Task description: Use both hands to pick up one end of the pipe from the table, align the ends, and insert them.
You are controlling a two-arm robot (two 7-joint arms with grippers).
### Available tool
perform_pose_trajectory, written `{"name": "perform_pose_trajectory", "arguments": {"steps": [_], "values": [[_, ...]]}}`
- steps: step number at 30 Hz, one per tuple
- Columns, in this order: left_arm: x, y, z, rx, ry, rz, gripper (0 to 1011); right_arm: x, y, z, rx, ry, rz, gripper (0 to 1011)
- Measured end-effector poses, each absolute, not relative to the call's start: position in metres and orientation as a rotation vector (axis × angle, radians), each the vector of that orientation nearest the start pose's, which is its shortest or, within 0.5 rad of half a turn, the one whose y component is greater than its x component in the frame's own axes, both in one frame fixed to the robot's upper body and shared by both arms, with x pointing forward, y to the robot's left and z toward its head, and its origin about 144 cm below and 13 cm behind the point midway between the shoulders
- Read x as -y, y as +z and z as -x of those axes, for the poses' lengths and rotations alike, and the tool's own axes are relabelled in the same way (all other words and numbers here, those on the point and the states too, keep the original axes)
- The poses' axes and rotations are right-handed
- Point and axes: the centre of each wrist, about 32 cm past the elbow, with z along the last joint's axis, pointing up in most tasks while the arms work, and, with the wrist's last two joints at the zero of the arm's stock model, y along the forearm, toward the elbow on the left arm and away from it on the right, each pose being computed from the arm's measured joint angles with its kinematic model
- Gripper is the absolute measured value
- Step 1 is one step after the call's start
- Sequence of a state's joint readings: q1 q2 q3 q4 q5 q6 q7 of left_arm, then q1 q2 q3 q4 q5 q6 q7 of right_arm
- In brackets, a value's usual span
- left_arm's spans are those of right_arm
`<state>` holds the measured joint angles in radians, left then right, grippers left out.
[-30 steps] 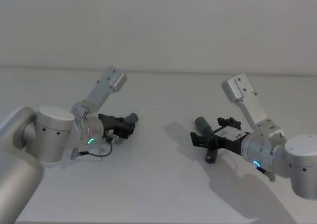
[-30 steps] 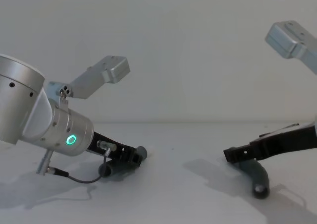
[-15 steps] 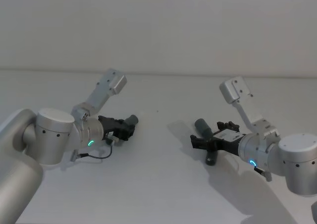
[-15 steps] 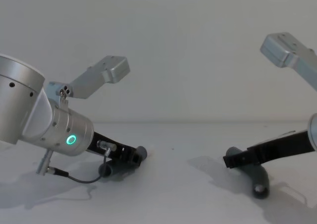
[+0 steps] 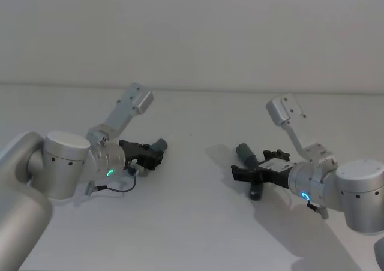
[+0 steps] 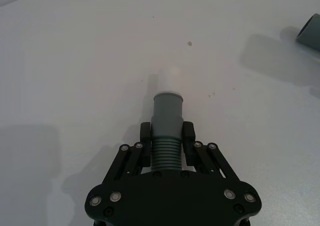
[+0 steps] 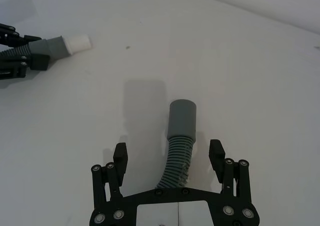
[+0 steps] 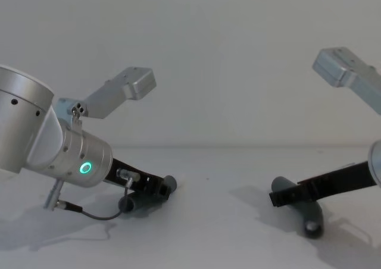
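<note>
Left wrist view shows the left gripper (image 6: 166, 136) with its fingers (image 6: 188, 132) closed near the end of one pipe piece (image 6: 167, 113), where the smooth grey cuff meets the ribs. The piece's white plug tip (image 6: 169, 78) points out low over the tabletop (image 6: 75, 61). On the robot's right side, the right gripper (image 7: 168, 150) is spread wide, astride the second pipe piece (image 7: 176, 162) without touching it. That piece lies on the tabletop, its grey cuff (image 7: 181, 117) pointing away from the gripper.
</note>
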<state>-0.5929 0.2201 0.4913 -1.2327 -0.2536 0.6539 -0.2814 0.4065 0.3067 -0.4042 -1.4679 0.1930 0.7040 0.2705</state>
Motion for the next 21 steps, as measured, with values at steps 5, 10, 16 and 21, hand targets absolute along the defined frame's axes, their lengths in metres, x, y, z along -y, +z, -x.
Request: {"name": "perform_pose_trajectory", "arguments": {"steps": [5, 10, 16, 21], "values": [[-0.1755, 1.2332, -0.5931, -0.242, 0.962, -0.535, 356, 0.2073, 1.2263, -0.5474, -0.228, -1.018, 0.574, 1001], [-0.1755, 1.2332, -0.5931, -0.242, 0.962, -0.535, 356, 0.2068, 1.2252, -0.5482, -0.242, -1.018, 0.580, 1001], [-0.1755, 1.2332, -0.5931, -0.242, 0.962, -0.535, 356, 0.2062, 1.2247, -0.5486, -0.253, -1.019, 0.583, 1001], [-0.1754, 1.2332, -0.5931, -0.242, 0.962, -0.535, 356, 0.2056, 1.2240, -0.5486, -0.260, -1.020, 0.586, 1001]]}}
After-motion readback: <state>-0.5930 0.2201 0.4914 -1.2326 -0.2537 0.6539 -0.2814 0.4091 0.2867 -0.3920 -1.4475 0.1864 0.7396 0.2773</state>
